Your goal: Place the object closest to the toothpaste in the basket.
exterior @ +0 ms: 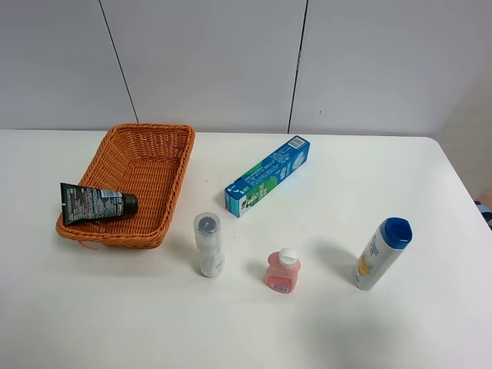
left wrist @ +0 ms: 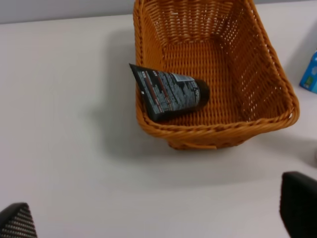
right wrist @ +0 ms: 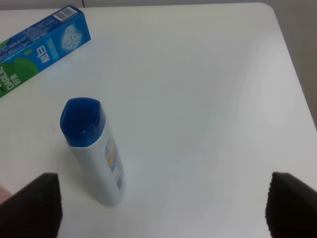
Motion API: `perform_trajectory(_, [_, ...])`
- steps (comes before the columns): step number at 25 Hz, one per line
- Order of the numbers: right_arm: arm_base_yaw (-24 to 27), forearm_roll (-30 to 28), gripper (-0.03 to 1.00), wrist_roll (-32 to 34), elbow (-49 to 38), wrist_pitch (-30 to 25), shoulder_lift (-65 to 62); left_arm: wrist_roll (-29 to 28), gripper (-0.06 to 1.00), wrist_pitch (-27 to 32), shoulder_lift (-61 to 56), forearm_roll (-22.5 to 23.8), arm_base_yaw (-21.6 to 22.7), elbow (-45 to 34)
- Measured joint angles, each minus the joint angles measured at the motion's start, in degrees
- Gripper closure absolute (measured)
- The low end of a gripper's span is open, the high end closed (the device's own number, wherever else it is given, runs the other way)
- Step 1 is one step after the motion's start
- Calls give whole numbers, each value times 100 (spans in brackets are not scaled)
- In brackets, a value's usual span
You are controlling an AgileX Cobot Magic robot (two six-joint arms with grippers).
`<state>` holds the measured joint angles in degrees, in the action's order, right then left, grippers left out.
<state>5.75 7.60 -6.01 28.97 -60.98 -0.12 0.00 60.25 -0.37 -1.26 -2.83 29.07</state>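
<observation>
The blue-green toothpaste box [exterior: 267, 175] lies flat mid-table and also shows in the right wrist view [right wrist: 37, 47]. A white bottle with a grey cap [exterior: 208, 244] stands just in front of the box's left end. A pink bottle with a white cap [exterior: 282, 270] stands to its right. The orange wicker basket [exterior: 165, 165] sits at the left, with a black tube [exterior: 96, 204] resting across its front left rim, as the left wrist view [left wrist: 168, 91] also shows. My left gripper [left wrist: 158, 218] is open in front of the basket [left wrist: 267, 74]. My right gripper [right wrist: 161, 208] is open. Neither arm shows in the exterior view.
A white bottle with a blue cap [exterior: 382, 252] stands at the front right, just ahead of my right gripper in the right wrist view [right wrist: 94, 148]. The table's right edge [exterior: 461, 184] runs near it. A grey panelled wall stands behind the table.
</observation>
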Motion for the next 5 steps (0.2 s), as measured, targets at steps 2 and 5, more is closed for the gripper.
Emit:
perform_trajectory(2, [-49,-41,15,39,0,0,0,0,-5,0,0,0,0,0])
perform_trajectory(5, [-49,-86,15,77,0,0,0,0,-5,0,0,0,0,0])
